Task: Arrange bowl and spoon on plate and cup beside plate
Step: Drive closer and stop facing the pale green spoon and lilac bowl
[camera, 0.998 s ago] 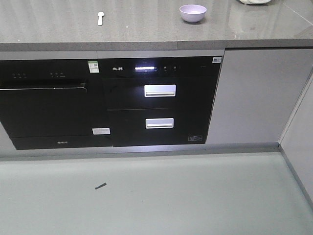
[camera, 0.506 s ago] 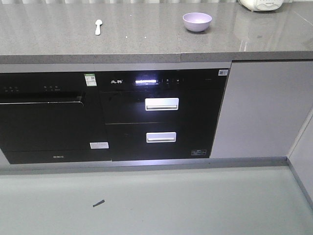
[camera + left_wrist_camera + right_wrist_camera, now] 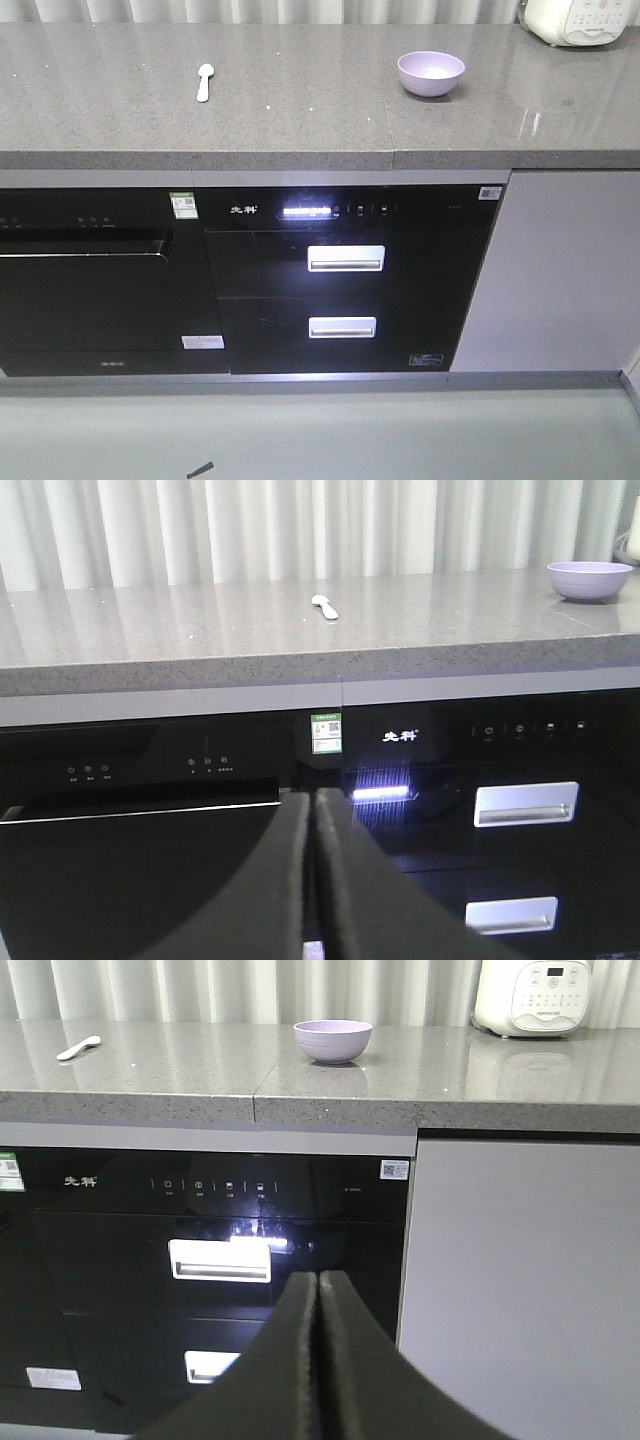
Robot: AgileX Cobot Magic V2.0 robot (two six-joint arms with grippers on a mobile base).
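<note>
Exterior front-facing view: bowl (image 3: 431,73) is sitting upright on the grey countertop (image 3: 320,120), right of centre. The spoon (image 3: 204,82) is lying well apart to its left.
Plate, cup: not showing in any view, so nothing is being arranged yet.
Left gripper (image 3: 312,810): jaws are pressing together on nothing, pointing at the black appliance fronts (image 3: 350,280) below the counter.
Right gripper (image 3: 317,1290): likewise closed and empty, facing the drawers with the bowl above.
Reason (judged): arms are riding low and closed because the base is approaching and nothing is within reach.
Change from earlier frames: counter is filling more of the front view. Bowl and spoon are sitting lower in frame, and the curtain is now showing behind.
</note>
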